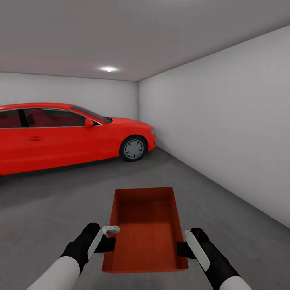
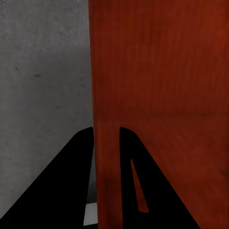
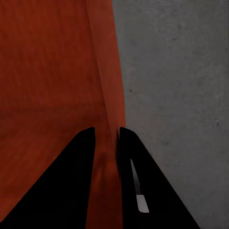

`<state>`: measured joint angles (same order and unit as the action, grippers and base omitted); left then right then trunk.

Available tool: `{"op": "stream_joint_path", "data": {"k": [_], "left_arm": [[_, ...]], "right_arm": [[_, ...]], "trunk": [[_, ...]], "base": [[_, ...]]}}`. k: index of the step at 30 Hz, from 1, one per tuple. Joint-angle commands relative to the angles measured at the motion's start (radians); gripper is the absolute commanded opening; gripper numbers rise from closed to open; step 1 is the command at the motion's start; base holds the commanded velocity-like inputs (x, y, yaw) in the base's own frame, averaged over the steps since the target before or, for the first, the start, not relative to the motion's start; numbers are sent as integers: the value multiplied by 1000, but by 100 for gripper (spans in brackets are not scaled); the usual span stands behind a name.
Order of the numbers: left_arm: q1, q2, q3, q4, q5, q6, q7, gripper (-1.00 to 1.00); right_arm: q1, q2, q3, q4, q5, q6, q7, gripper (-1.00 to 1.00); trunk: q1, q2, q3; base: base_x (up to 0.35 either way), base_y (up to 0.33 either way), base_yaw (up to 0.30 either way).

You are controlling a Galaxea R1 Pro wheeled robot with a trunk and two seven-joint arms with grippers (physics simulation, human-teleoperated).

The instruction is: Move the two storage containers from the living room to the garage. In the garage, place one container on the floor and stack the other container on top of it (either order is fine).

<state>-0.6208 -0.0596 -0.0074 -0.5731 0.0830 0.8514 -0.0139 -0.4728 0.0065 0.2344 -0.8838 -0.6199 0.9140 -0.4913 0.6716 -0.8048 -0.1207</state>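
Observation:
I am in the garage, holding one orange-red storage container (image 1: 146,229) in front of me above the dark grey concrete floor (image 1: 52,209). My left gripper (image 1: 109,243) is shut on its left wall (image 2: 107,95), one finger on each side of the wall. On the opposite side my right gripper (image 1: 182,249) is shut on the right wall (image 3: 112,95) the same way. The bin is empty and its ribbed bottom shows. In both wrist views the floor (image 3: 181,95) shows beside the bin.
A red car (image 1: 68,135) is parked at the left, nose toward the far corner. A plain grey-white wall (image 1: 225,133) runs along the right side. Open concrete lies between the car and that wall.

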Motion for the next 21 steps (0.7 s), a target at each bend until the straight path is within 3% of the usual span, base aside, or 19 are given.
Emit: {"op": "stream_joint_path", "data": {"k": [1,21], "left_arm": [[0,0,1,-2,15,5,5,-100],[-1,0,1,-2,14,5,5,-100]], "right_arm": [[-1,0,0,-1,-26,-6,-7,-100],[-1,0,0,-1,-26,-6,-7,-100]], "trunk": [[1,-1,-2],[1,-1,-2]], "base": [[323,0,-215],[263,0,-279]]}}
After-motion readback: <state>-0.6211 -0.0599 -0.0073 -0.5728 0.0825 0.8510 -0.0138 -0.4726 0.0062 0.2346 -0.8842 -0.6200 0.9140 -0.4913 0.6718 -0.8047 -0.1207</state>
